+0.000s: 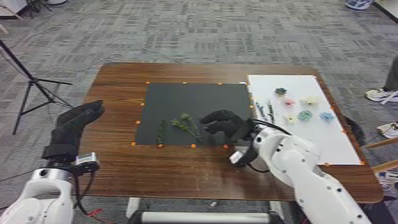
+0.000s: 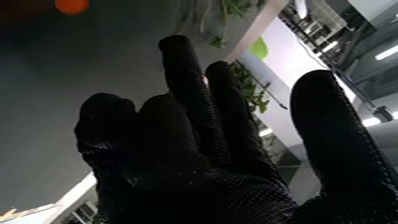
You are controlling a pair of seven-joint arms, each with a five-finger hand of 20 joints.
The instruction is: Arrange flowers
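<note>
from where i stand, the arrangement reads as an early stage. placed: a branching green sprig (image 1: 186, 125) and a narrow green sprig (image 1: 162, 133), side by side on the dark mat (image 1: 195, 95). left to transfer: the flower heads (image 1: 305, 116) and dark stems (image 1: 270, 110) on the white panel (image 1: 324, 145). right hand (image 1: 226, 121): over the mat's near right part, thumb apart, gripping nothing. left hand (image 1: 78, 116): beside the table (image 1: 120, 90), fingers extended, unloaded
</note>
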